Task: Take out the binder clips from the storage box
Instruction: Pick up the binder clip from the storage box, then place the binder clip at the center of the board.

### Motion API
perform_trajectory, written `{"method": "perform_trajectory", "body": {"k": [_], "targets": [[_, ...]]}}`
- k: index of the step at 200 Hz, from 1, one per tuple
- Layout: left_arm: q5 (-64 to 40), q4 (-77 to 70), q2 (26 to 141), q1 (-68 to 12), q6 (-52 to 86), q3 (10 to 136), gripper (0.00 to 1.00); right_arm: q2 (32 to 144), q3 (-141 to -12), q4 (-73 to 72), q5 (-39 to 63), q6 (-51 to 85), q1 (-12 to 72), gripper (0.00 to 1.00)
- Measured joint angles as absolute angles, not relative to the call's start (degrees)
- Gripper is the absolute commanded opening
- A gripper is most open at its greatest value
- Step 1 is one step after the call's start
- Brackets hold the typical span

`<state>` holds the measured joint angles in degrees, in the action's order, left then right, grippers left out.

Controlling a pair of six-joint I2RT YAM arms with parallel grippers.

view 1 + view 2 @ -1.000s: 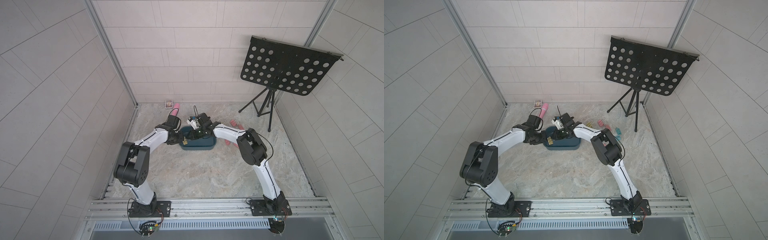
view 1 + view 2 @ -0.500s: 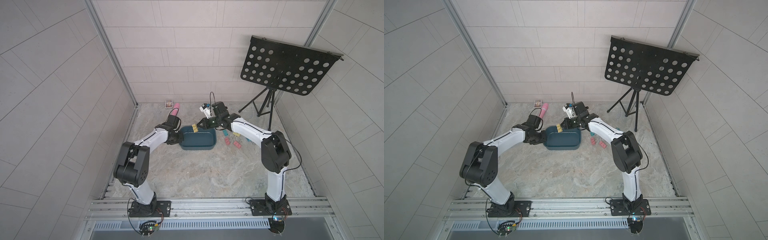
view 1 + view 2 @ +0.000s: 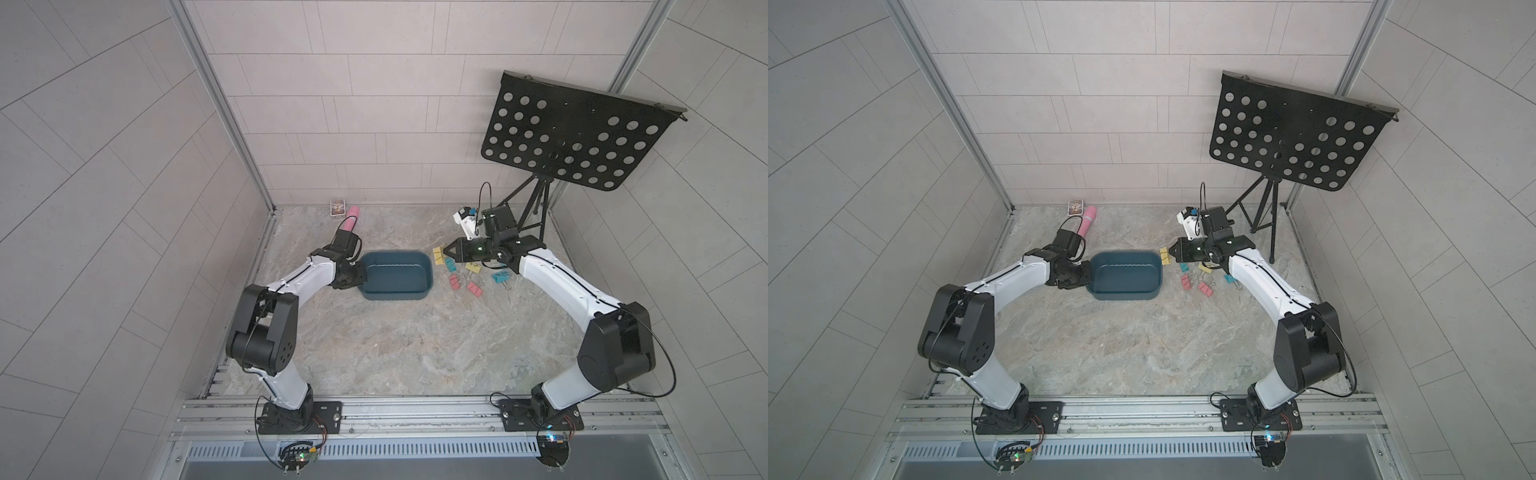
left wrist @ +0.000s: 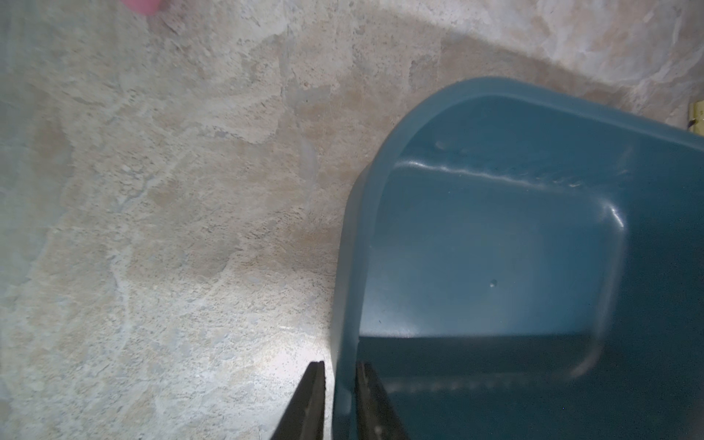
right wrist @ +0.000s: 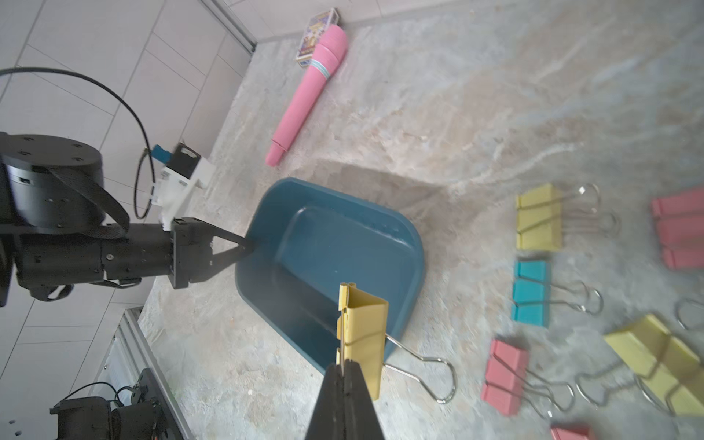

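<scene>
Left gripper (image 4: 340, 366) pinches one end wall of the storage box (image 3: 395, 294). Right gripper (image 5: 344, 368) is clamped on a yellow binder clip (image 5: 364, 327) just past the other end, with more binder clips (image 3: 455, 281) scattered alongside. Farther back lie a pink stick (image 3: 352, 215) and a card box (image 3: 337, 206), and a music stand (image 3: 577, 133) rises behind.

Storage box (image 5: 343, 236) glossy smooth plastic; binder clips (image 5: 539, 217) matt, probably metal.

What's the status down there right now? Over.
Left fingers pinching storage box rim. Right fingers shut on yellow binder clip, outside box. Box looks empty; other clips on table beside it. Nothing in the way.
</scene>
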<state>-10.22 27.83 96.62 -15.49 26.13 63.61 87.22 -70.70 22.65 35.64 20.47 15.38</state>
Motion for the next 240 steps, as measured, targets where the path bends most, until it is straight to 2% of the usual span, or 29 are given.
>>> {"method": "perform_trajectory", "body": {"k": [48, 96, 240], "targets": [[-10.04, 28.18, 95.31, -15.49, 26.15, 63.61, 0.24, 81.36, -60.71, 23.88, 37.10, 19.79, 10.13, 0.00], [-9.91, 27.86, 92.97, -15.49, 27.00, 63.40, 0.24, 80.79, -54.70, 24.08, 38.87, 19.05, 7.14, 0.00], [-7.86, 27.83, 92.29, -15.49, 26.98, 63.40, 0.24, 91.50, -50.76, 17.08, 43.53, 23.88, 6.04, 0.00]]}}
